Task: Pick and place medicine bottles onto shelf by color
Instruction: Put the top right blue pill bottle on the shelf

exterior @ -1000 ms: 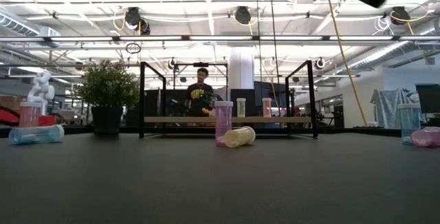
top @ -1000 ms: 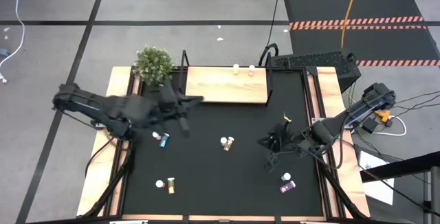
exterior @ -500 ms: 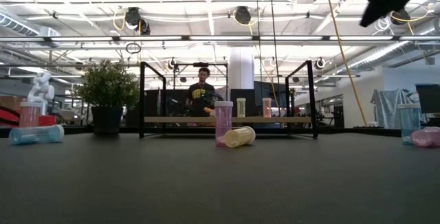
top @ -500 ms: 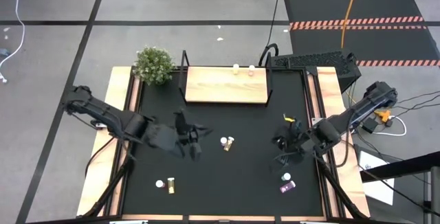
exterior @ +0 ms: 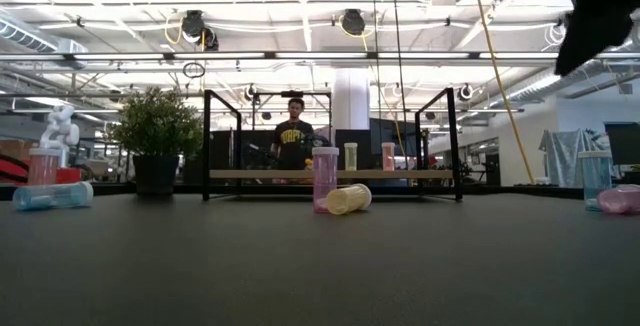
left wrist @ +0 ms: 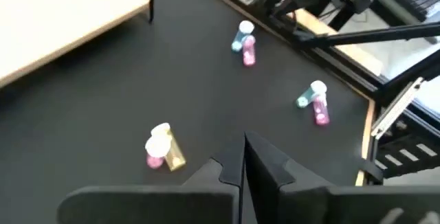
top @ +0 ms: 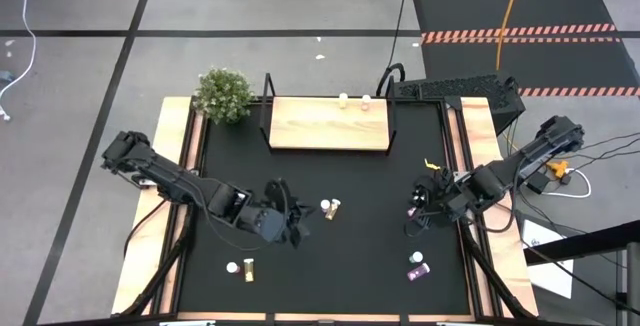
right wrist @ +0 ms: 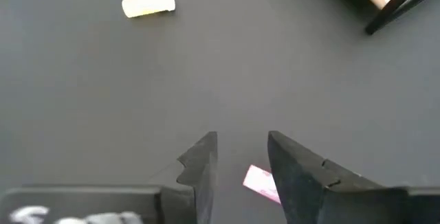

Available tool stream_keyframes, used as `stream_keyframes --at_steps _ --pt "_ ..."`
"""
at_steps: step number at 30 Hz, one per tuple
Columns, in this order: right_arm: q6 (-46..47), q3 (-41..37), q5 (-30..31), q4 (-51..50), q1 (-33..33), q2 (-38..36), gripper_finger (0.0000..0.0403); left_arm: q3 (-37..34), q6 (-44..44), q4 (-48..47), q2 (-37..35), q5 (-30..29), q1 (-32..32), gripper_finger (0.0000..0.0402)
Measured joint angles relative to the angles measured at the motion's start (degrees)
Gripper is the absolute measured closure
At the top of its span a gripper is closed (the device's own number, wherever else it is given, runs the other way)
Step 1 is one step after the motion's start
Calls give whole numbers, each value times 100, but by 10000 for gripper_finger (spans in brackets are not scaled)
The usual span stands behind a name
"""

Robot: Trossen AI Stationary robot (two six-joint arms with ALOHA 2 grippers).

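My left gripper [top: 295, 228] [left wrist: 244, 141] hangs shut and empty above the black mat, just left of a pink bottle standing beside a lying yellow bottle [top: 330, 207] [left wrist: 163, 148]. My right gripper [top: 413, 214] [right wrist: 240, 141] is open above the mat's right side. A pink bottle [right wrist: 260, 181] lies on the mat below the gap between its fingers, beside a teal one [left wrist: 240, 35]. Another teal and pink pair [top: 415, 264] sits near the front right. The shelf [top: 328, 124] at the far edge carries two bottles [top: 354, 100].
A yellow and white-capped pair [top: 240, 267] lies at the near left, and a pink and teal pair [exterior: 45, 184] at the left. A potted plant [top: 223, 94] stands left of the shelf. Wooden rails [top: 150, 256] edge the mat. A person [exterior: 292, 138] stands beyond the table.
My left gripper has swung from beside the shelf's left end toward the near edge and the mat's centre, sinking and turning as it went; it has stayed shut. My right gripper has drawn back toward the table's right edge and tipped further down.
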Motion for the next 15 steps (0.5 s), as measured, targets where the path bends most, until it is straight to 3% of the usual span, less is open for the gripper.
stream_keyframes --at_steps 3,9,15 --pt "128 -264 -92 83 9 -66 278 2 -170 -523 -9 -29 -30 398" --pt "-1 -329 -512 -853 -184 -304 277 -154 -1151 -1678 -3 128 96 372" --pt "-359 -329 -786 -836 -304 -504 272 -153 -843 -1747 -9 371 173 349"
